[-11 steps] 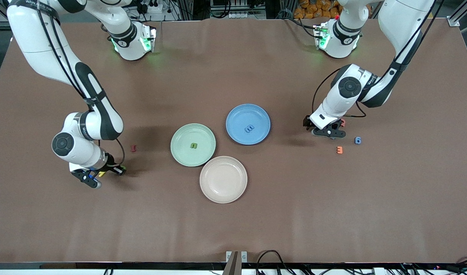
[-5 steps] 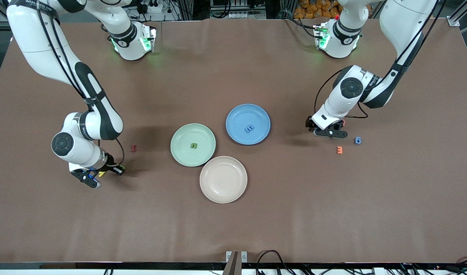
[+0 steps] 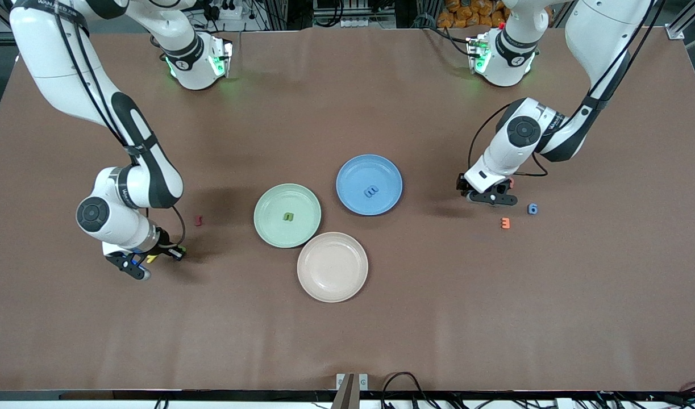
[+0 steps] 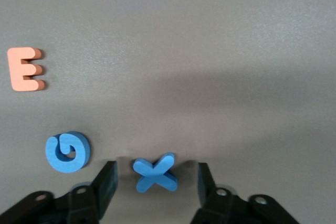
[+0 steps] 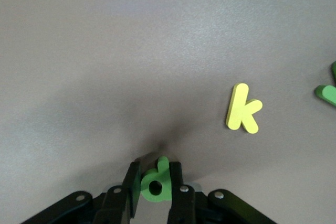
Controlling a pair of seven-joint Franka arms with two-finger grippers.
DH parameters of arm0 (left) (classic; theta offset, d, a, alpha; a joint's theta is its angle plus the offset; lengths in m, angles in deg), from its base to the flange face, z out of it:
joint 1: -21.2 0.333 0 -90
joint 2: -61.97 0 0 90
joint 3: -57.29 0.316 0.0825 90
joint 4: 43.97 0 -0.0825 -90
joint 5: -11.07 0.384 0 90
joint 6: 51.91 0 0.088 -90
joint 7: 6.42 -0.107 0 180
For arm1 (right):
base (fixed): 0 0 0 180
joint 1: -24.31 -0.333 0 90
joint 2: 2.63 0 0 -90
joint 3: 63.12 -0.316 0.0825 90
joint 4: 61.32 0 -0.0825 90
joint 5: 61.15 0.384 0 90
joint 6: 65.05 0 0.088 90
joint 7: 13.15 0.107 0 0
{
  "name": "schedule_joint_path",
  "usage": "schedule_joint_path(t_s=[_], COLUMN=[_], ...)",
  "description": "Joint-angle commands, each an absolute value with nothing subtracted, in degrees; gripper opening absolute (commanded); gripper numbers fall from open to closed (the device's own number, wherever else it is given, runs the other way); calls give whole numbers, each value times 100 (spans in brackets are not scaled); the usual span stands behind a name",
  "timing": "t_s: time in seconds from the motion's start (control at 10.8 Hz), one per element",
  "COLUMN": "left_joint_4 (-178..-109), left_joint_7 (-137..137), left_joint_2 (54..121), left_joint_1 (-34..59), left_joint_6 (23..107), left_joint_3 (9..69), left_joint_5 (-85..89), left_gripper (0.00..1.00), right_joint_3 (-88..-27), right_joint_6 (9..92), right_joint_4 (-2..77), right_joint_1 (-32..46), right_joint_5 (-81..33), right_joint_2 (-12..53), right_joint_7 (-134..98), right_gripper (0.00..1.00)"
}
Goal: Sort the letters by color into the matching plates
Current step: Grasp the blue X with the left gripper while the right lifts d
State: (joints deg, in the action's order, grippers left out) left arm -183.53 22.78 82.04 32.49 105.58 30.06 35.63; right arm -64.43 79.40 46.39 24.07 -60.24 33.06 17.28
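**Both arms at the pick: one letter pinched, one straddled**

The table (image 3: 347, 341) carries three plates at its middle: the green plate (image 3: 273, 199) toward the right arm's end, the blue plate (image 3: 353, 170) beside it toward the left arm's end, and the cream plate (image 3: 332, 284) nearer the front camera. One green letter (image 3: 288, 216) and one blue letter (image 3: 372, 191) already lie in matching plates.

The right gripper (image 5: 154, 184), down at the table at its own end, is clamped on the green "d" (image 5: 156, 181); a yellow "k" (image 5: 242, 108) lies near. Next it likely needs a lift and carry over to the green plate.

The left gripper (image 4: 156, 184) sits low with jaws apart, straddling the blue "x" (image 4: 155, 172), not yet touching. A blue "G" (image 4: 67, 151) and orange "E" (image 4: 23, 69) lie beside. It must close squarely before lifting.
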Motion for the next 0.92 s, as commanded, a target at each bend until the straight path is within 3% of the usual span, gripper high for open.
schedule_joint_path(t_s=[0.0,0.46,0.55,0.74,0.83], left_joint_4=[-18390,-18390,-18390,-18381,-18372], left_joint_7=[2320,2311,2311,2302,2294], left_joint_2=[8236,8271,8271,8271,8271], left_joint_1=[3104,3104,3104,3104,3095], left_joint_6=[10682,10682,10682,10673,10647], left_joint_3=[3075,3084,3084,3084,3084], left_joint_5=[3709,3700,3700,3709,3700], left_gripper=[64,52,39,3,0], right_joint_3=[-6540,-6558,-6558,-6558,-6558], right_joint_6=[7394,7004,6969,6671,6504], right_joint_4=[4600,4476,4467,4362,4283], right_joint_1=[2502,2423,2292,2055,1906], right_joint_5=[-6054,-6097,-6089,-6080,-6080], right_joint_2=[2954,2769,2734,2725,2699], right_joint_7=[1410,794,803,873,899], right_gripper=[19,19,19,19,19])
